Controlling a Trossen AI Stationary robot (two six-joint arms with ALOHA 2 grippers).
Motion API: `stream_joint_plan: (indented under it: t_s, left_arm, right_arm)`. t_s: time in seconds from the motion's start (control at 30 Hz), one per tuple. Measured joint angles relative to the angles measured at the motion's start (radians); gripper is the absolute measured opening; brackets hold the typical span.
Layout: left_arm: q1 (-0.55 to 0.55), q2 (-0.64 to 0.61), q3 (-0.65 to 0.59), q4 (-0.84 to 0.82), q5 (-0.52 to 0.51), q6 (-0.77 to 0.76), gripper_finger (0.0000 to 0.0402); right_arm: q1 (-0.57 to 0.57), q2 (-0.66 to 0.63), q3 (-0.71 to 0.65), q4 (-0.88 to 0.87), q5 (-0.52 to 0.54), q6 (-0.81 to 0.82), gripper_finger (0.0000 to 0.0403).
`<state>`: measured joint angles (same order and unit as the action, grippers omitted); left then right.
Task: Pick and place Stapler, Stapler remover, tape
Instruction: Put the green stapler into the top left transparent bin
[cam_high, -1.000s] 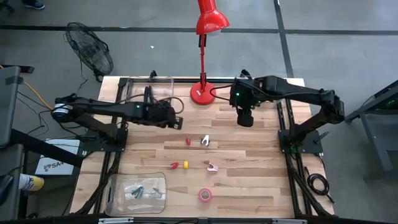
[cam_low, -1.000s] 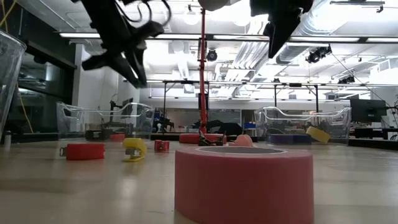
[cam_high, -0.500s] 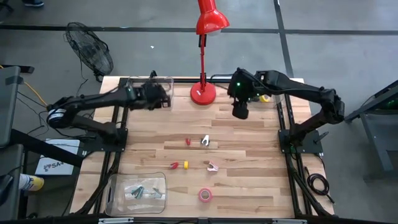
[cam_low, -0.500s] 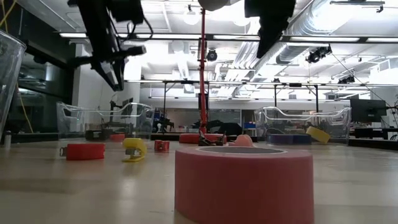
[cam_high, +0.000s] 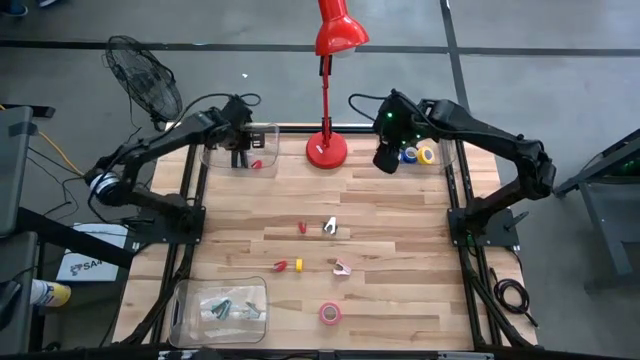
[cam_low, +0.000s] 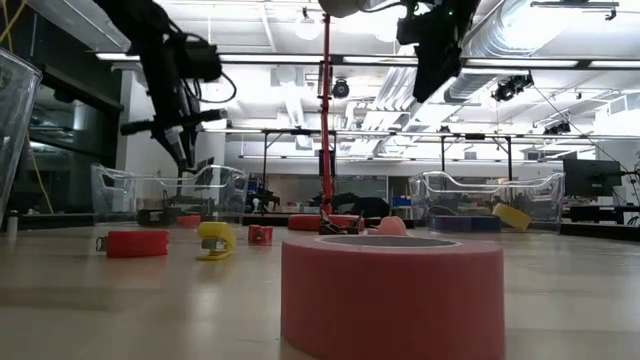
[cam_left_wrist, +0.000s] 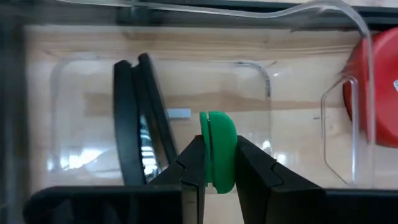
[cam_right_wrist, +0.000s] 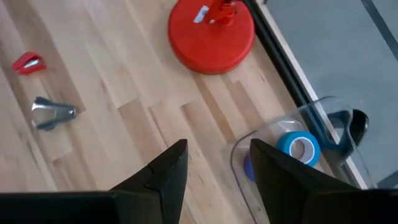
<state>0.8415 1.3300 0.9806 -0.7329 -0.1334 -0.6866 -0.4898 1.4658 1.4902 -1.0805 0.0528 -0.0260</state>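
My left gripper (cam_high: 238, 152) hangs over the clear bin (cam_high: 262, 133) at the table's far left, shut on a small green staple remover (cam_left_wrist: 217, 149). The slim black stapler (cam_left_wrist: 138, 118) lies on that bin's floor, below the fingers. My right gripper (cam_right_wrist: 217, 168) is open and empty, above the table beside the far right clear bin (cam_right_wrist: 273, 137), which holds blue tape (cam_right_wrist: 297, 147) and yellow tape (cam_high: 427, 154). A pink tape roll (cam_high: 330, 313) rests flat near the near edge. My left gripper pinches the green staple remover by its lower half (cam_left_wrist: 216, 177) between the two fingers. The fingers come from above, pointing down into the bin. The remover is lifted clear of the bin's floor and stands out past the fingertips.
The red lamp's base (cam_high: 325, 150) stands between the two far bins. Loose staple removers lie mid-table: red (cam_high: 302, 227), white (cam_high: 330, 226), yellow and red (cam_high: 288, 265), pink (cam_high: 342, 267). A third clear bin (cam_high: 220, 308) sits at the near left. A fan (cam_high: 145, 80) stands beyond the far left corner.
My left gripper has swung from the table's middle left toward the far left corner and now hangs over the far left bin. My right gripper has moved toward the far edge, closer to the right bin. The things on the table have stayed put.
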Motion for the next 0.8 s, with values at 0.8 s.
stream_joint_plan:
  t_s: [0.8]
  left_arm:
    - [0.068, 0.206, 0.000, 0.103, 0.099, 0.109, 0.0051]
  right_arm:
    - [-0.067, 0.000, 0.000, 0.002, 0.048, 0.078, 0.0165]
